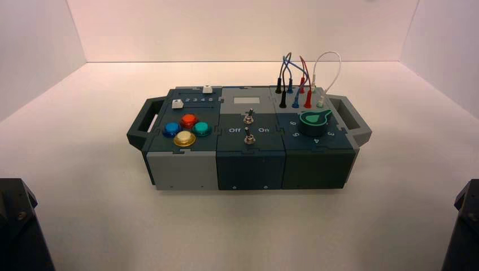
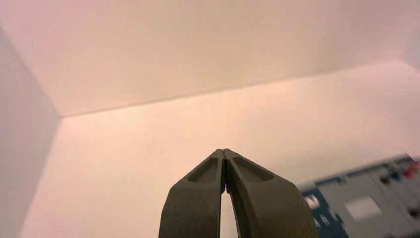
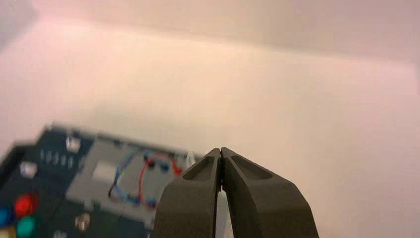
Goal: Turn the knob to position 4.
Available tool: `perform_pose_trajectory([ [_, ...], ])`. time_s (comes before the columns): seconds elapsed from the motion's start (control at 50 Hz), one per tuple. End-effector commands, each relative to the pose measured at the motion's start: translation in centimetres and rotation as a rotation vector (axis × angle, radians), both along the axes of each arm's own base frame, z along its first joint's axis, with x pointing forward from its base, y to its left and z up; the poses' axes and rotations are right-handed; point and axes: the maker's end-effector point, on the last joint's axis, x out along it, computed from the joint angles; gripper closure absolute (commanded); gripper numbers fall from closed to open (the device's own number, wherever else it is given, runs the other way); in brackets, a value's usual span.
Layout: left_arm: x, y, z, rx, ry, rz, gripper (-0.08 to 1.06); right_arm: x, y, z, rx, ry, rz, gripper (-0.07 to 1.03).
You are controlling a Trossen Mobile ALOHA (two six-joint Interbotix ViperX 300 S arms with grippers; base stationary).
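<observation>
The knob (image 1: 312, 123), a dark dial with a green teardrop pointer cap, sits on the right section of the box (image 1: 186, 169) in the high view. White numerals arc round its near side, among them the 4 (image 1: 316, 141). The knob is out of view in both wrist views. My left gripper (image 2: 224, 150) is shut and empty, held off the box's left end. My right gripper (image 3: 220, 149) is shut and empty, well short of the box. Both arms are moving at the near corners, left (image 1: 17, 226) and right (image 1: 466, 226).
The box has blue, red, green and yellow push buttons (image 1: 185, 129) on its left part. Two toggle levers (image 1: 247, 127) stand in the middle, and two white sliders (image 1: 178, 104) at the back left. Plugged wires (image 1: 299, 79) rise behind the knob. There are handles (image 1: 355, 121) at both ends.
</observation>
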Motion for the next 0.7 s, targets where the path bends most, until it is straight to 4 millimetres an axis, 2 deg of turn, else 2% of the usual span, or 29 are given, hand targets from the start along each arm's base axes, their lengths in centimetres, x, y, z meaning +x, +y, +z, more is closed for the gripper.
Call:
perform_pose_trajectory([
  [0.02,0.4,-1.3,0.6,0.009,0.006,-0.043,1.0,0.7,1.1,-0.8,-0.007,0.076,0.022,0.99],
  [0.24,0.3,-2.9,-1.2,0.043,0.085,-0.103,1.0,0.8,3.0,-4.6,-0.061,0.266,0.084,0.99],
  [0.38,0.4,-3.3,-2.2,0.055,0.123,-0.115,1.0,0.7,4.1,-6.3,-0.091,0.344,0.118,0.99],
  [0.7,0.4,-4.8,-4.4,0.089,0.215,-0.161,1.0,-0.1,5.3,-8.5,-0.136,0.449,0.167,0.99],
])
